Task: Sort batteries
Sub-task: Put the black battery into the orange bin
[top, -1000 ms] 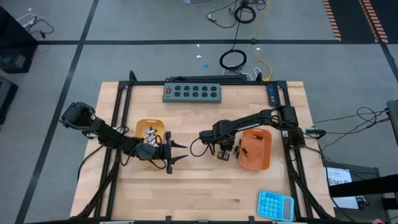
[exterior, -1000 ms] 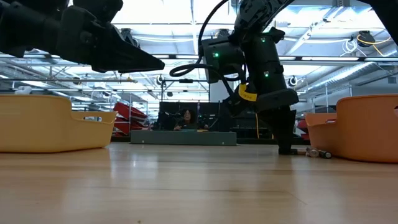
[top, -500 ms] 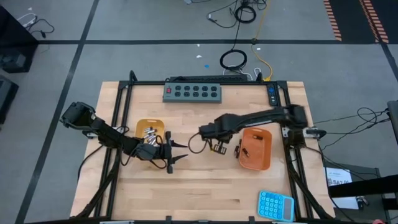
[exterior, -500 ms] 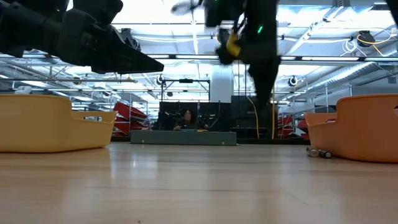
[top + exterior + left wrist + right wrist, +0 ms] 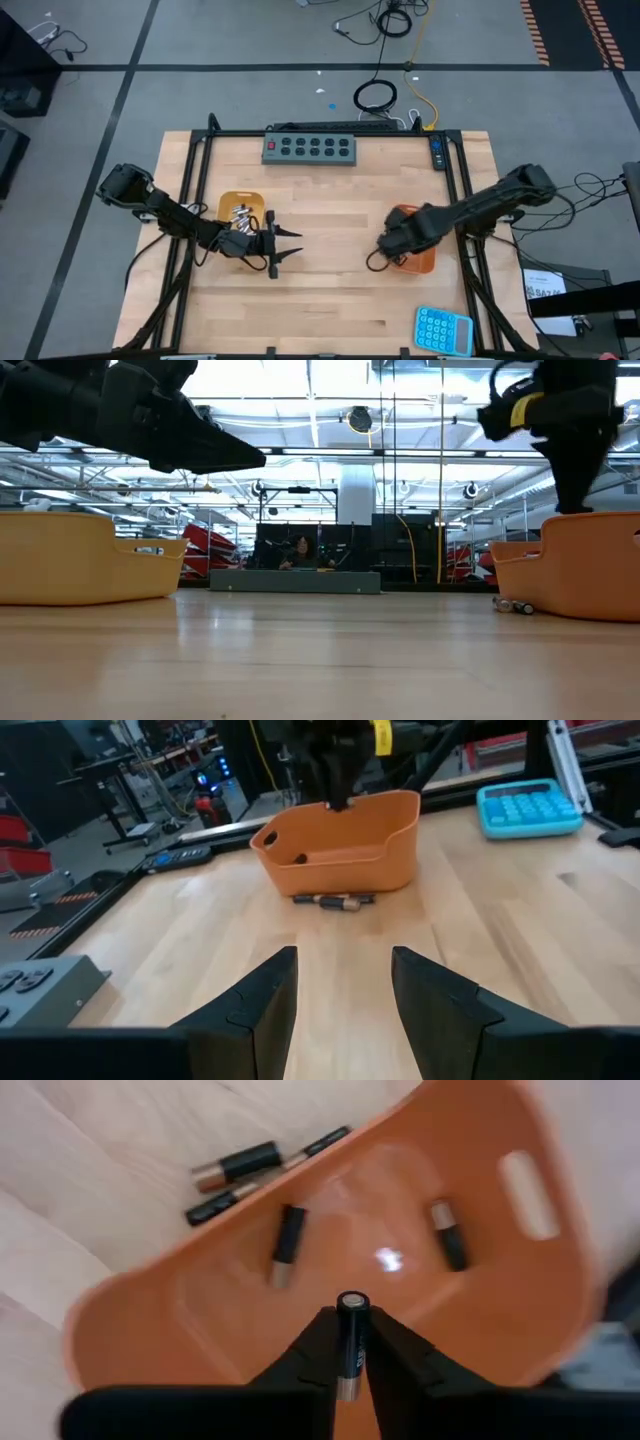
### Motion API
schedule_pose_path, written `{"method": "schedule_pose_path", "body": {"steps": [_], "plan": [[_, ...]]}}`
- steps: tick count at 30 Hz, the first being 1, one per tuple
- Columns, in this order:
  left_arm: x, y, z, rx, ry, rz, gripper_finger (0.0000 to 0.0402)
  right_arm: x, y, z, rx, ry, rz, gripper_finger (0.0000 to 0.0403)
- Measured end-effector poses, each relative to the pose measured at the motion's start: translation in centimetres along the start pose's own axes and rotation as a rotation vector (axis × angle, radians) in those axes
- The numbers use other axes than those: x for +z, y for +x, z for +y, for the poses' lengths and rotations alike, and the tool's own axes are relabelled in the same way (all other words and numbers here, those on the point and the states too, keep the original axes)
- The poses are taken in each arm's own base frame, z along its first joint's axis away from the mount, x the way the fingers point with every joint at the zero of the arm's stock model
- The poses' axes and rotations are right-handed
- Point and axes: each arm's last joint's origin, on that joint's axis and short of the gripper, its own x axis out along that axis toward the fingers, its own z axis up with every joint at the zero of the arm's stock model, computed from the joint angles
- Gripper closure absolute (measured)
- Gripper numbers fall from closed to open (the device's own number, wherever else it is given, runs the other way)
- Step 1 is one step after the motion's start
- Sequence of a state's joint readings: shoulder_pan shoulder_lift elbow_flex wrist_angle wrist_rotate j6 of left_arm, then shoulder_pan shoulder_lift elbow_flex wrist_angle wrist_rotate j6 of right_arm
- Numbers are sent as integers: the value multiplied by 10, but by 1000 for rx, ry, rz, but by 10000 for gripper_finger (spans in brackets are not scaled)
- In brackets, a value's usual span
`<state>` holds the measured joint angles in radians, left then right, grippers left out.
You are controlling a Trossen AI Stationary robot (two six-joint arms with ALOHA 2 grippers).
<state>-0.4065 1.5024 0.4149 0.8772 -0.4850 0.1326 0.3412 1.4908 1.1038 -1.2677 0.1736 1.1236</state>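
The right pincer (image 5: 350, 1342) pinches a dark battery (image 5: 349, 1330) upright between its fingertips, directly above the orange tray (image 5: 520, 1295). Two more dark batteries (image 5: 286, 1245) lie inside that tray, and three others (image 5: 236, 1166) lie on the bench (image 5: 330, 200) just beside the tray's outer wall. No writing on them is legible. Well apart from the tray, the left pincer (image 5: 340, 995) hovers over the bench, spread and empty.

The table (image 5: 330, 200) is pale, smooth wood; the orange tray (image 5: 480, 1320) looks like glossy plastic; its batteries (image 5: 286, 1245) have matt dark wraps.
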Motion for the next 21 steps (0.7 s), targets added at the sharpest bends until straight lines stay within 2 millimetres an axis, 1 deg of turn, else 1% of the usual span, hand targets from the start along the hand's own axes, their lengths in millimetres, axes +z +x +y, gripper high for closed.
{"method": "schedule_pose_path", "body": {"steps": [2, 5, 7, 9, 12, 15, 18, 21], "plan": [[1, 0, 0, -13, -9, -7, 228, -6, 4, -3, 53, 38, -5, 341], [1, 0, 0, -17, -25, -8, 228, -10, 9, -6, 61, 62, 13, 305], [1, 0, 0, -17, -25, -8, 228, -9, 10, -6, 51, 65, 35, 291], [1, 0, 0, -17, -25, -8, 228, -4, 3, -6, 36, 62, 37, 286], [1, 0, 0, -15, -26, -9, 228, 11, -11, 3, 47, 34, -32, 287], [1, 1, 1, -22, -29, -14, 228, 32, -18, 17, 50, -36, -58, 289], [1, 1, 1, -34, -29, -15, 228, 55, -13, 38, 50, -175, -44, 280], [1, 1, 0, -37, -27, -11, 228, 77, -1, 60, 46, -315, -5, 258]]}}
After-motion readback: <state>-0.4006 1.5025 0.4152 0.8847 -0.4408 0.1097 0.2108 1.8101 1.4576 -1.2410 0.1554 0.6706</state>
